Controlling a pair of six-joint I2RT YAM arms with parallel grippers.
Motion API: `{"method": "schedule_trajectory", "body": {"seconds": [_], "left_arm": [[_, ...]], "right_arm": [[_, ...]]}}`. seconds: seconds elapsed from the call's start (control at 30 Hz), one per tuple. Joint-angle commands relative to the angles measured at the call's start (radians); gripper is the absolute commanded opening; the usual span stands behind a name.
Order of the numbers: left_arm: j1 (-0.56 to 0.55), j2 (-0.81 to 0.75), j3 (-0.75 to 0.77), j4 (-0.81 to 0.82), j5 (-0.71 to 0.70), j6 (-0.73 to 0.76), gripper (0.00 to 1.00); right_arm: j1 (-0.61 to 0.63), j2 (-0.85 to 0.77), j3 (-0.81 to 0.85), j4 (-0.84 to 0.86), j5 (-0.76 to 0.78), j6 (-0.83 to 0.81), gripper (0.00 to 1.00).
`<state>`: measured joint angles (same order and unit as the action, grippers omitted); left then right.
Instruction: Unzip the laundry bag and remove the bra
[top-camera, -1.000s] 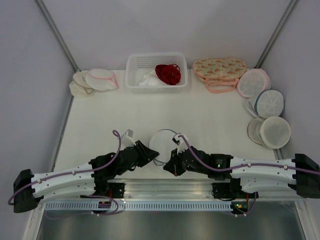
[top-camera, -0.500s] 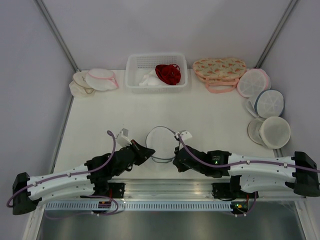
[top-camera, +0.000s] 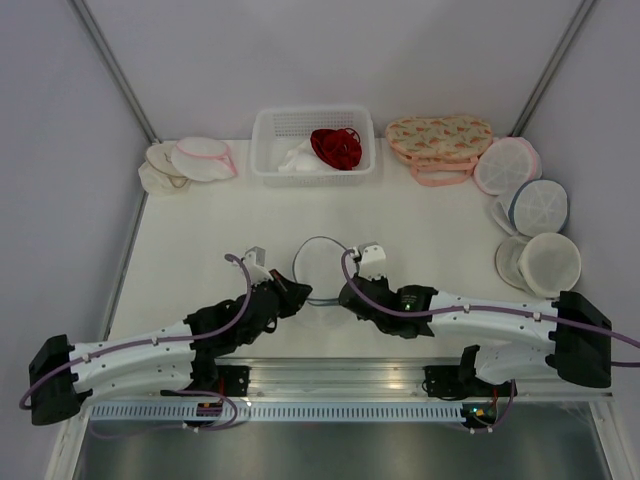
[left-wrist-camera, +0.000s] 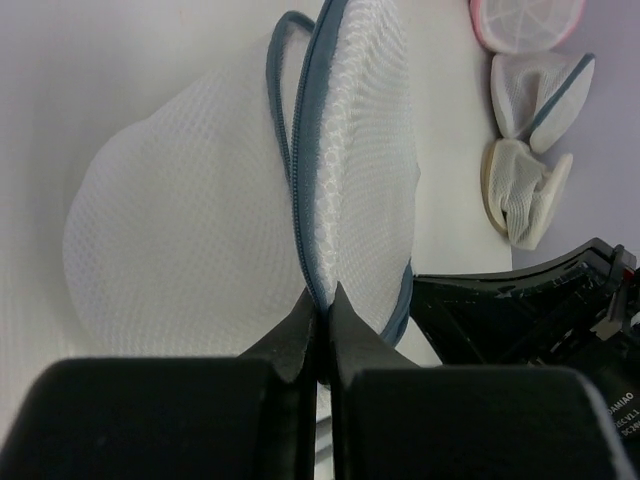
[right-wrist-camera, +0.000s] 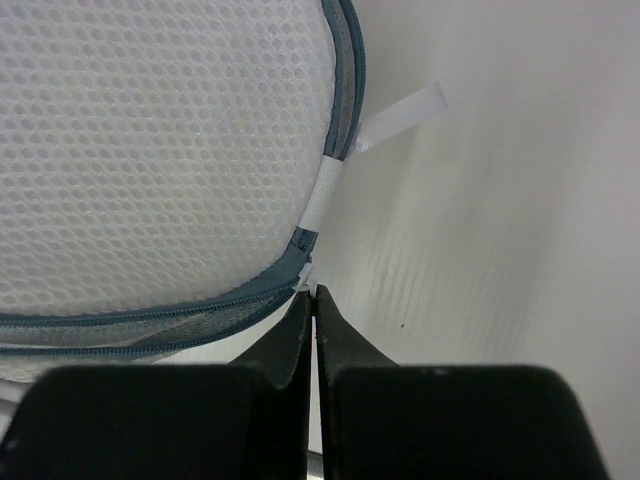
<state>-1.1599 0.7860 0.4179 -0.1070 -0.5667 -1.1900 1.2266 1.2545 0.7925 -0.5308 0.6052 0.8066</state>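
The laundry bag (top-camera: 322, 264), round white mesh with a grey-blue zipper rim, is held up between my two grippers. My left gripper (top-camera: 297, 297) is shut on the bag's zipper rim (left-wrist-camera: 320, 296) at its near-left edge; the bag (left-wrist-camera: 180, 230) stands on edge in that view, and its rim splits into two blue lines higher up. My right gripper (top-camera: 345, 294) is shut on the small white zipper pull (right-wrist-camera: 311, 284) at the bag's (right-wrist-camera: 160, 150) near-right edge. A white label (right-wrist-camera: 400, 113) sticks out of the rim. The bra is hidden.
A white basket (top-camera: 268, 150) at the back holds a red garment (top-camera: 335, 147) and white cloth. A flowered pink pouch (top-camera: 438, 140) lies to its right. Several round bags (top-camera: 538, 206) sit at the right edge, and a pink-rimmed bag (top-camera: 203, 157) at back left.
Both grippers and the bag have moved away from the arm bases towards the middle of the table. The right gripper keeps its hold and the left has now closed on the bag's near edge.
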Motion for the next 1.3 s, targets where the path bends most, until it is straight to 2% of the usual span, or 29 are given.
{"method": "schedule_trajectory", "body": {"seconds": [0.0,0.17,0.27,0.43,0.47,0.53,0.57,0.63,0.73,0.87,1.03,1.27], "left_arm": [[0.070,0.038,0.056,0.157,-0.043,0.196,0.02],[0.247,0.110,0.085,0.274,0.097,0.311,0.02],[0.308,0.145,0.094,0.326,0.163,0.342,0.02],[0.333,0.180,0.081,0.351,0.237,0.331,0.02],[0.333,0.180,0.072,0.363,0.243,0.320,0.02],[0.333,0.183,0.049,0.366,0.257,0.313,0.02],[0.333,0.186,0.041,0.371,0.263,0.303,0.02],[0.333,0.203,0.024,0.374,0.284,0.287,0.02],[0.333,0.216,0.006,0.382,0.312,0.277,0.02],[0.330,0.233,-0.011,0.398,0.340,0.279,0.02],[0.316,0.269,-0.005,0.424,0.329,0.309,0.02],[0.189,0.286,0.010,0.421,0.101,0.392,0.02]], "right_arm": [[-0.076,0.034,0.043,0.053,0.108,-0.102,0.01],[-0.173,0.101,0.106,0.147,0.119,-0.199,0.01],[-0.226,0.144,0.135,0.193,0.093,-0.253,0.00],[-0.271,0.180,0.160,0.195,0.054,-0.270,0.00],[-0.271,0.175,0.163,0.181,0.038,-0.268,0.03],[-0.271,0.142,0.171,0.160,0.007,-0.273,0.26],[-0.271,0.125,0.174,0.144,-0.039,-0.282,0.51],[-0.271,0.061,0.185,0.123,-0.090,-0.294,0.77],[-0.269,-0.028,0.218,0.095,-0.156,-0.319,0.86],[-0.269,-0.046,0.298,0.086,-0.144,-0.333,0.90],[-0.271,0.120,0.497,0.066,-0.131,-0.255,0.90],[-0.271,0.335,0.674,0.048,-0.196,-0.156,0.90]]}}
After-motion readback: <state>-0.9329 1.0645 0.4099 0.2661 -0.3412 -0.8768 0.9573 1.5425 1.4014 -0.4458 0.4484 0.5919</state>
